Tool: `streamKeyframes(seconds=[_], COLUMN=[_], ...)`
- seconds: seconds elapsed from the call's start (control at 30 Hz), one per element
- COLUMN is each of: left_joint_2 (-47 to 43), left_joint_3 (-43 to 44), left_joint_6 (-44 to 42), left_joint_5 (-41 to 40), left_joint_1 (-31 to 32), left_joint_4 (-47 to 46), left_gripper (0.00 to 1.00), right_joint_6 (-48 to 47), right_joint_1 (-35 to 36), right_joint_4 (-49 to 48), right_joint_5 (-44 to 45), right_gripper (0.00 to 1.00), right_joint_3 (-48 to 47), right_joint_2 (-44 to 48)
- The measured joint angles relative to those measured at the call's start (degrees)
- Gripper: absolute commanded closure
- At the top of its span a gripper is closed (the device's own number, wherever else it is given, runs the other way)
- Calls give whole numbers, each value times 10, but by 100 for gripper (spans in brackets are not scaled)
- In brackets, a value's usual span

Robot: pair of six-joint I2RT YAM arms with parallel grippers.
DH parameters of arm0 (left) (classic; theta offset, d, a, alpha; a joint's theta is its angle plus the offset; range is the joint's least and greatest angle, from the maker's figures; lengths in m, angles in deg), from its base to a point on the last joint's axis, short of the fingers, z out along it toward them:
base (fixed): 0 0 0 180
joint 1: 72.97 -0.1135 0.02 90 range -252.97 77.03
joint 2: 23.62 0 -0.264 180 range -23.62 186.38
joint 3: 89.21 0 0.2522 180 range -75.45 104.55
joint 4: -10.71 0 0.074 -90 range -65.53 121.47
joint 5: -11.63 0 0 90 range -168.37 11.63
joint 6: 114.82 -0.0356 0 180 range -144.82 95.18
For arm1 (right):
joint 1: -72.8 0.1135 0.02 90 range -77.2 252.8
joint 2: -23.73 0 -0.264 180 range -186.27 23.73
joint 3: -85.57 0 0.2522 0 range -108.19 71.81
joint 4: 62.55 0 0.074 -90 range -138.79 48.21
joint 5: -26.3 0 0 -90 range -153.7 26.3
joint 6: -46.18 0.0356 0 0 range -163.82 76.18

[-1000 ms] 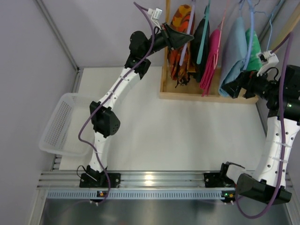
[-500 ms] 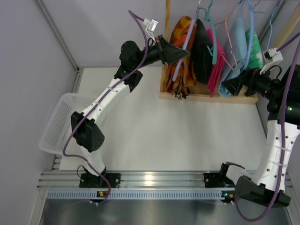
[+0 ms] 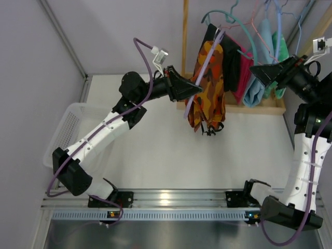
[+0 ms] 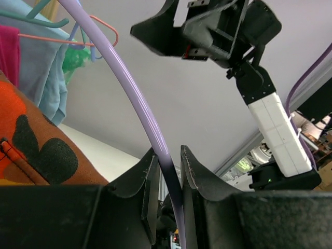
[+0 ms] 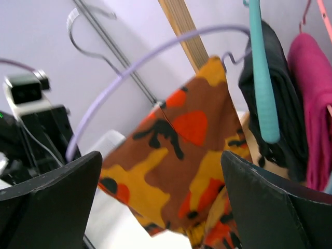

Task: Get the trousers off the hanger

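Note:
The trousers [image 3: 207, 88], orange with dark and yellow blotches and dangling dark drawstrings, hang on the lilac hanger [image 3: 203, 70], in the air in front of the wooden rack. My left gripper [image 3: 191, 88] is shut on the hanger's lower arm; in the left wrist view the lilac bar [image 4: 129, 88] runs between the two fingers of that gripper [image 4: 170, 155], with the trousers [image 4: 31, 145] at the left. My right gripper [image 3: 262, 70] is open and empty to the right of the trousers. In the right wrist view the trousers [image 5: 181, 155] and the hanger [image 5: 129, 65] fill the gap between the open fingers of the right gripper [image 5: 161, 171].
The wooden rack base [image 3: 259, 108] and its post [image 3: 185, 31] stand at the back. A black garment [image 3: 232, 62] on a teal hanger [image 3: 233, 21], a pink garment [image 3: 244, 72] and a light blue garment [image 3: 259, 83] hang behind. A white basket [image 3: 67, 137] sits at the left.
My left gripper has pulled the lilac hanger with the trousers forward and away from the rack. My right gripper has risen.

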Motion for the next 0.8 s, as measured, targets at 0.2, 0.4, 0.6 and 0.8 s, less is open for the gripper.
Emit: streamKeyframes(seconds=[0.2,0.4,0.6,0.8], left_joint_2=[-31,-59,-92,-120], left_joint_3=[-39,-59,-88,-116], left_joint_6=[-47,-69,-84,-100], left_joint_5=[-24,-56,-89,-106], left_joint_1=[1,2,2,2], left_joint_4=[7,27,40,48], left_gripper=[100,100,100,100], right_joint_6=[114,128,159,187], right_joint_1=[113,281,369,430], right_joint_4=[-119,-149,-184,-219], right_joint_5=[49,118,178,215], right_gripper=[1,4,4,9], right_joint_3=[3,10,43,76], right_joint_2=[-16,-48,-79,-94])
